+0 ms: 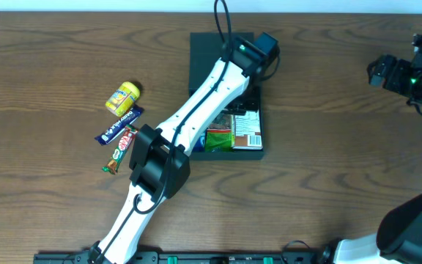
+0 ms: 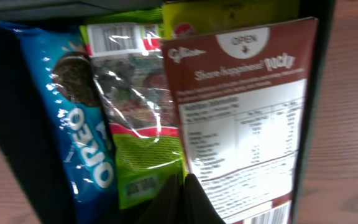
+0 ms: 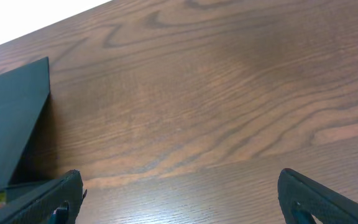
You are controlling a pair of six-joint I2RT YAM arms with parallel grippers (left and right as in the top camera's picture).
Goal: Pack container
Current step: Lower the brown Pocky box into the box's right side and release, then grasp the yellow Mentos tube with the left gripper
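Hangs the left gripper over snack packets in the container, shut; holds the right gripper wide open above the table.

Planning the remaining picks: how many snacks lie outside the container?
3, clustered left of the container: a yellow packet, a blue bar below it, a red-green bar lowest. The left arm may hide others.

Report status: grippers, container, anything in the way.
Left gripper shut, above container. Right gripper open, over table. Container lid open, snack packets inside. Three snacks waiting outside, nothing blocking.
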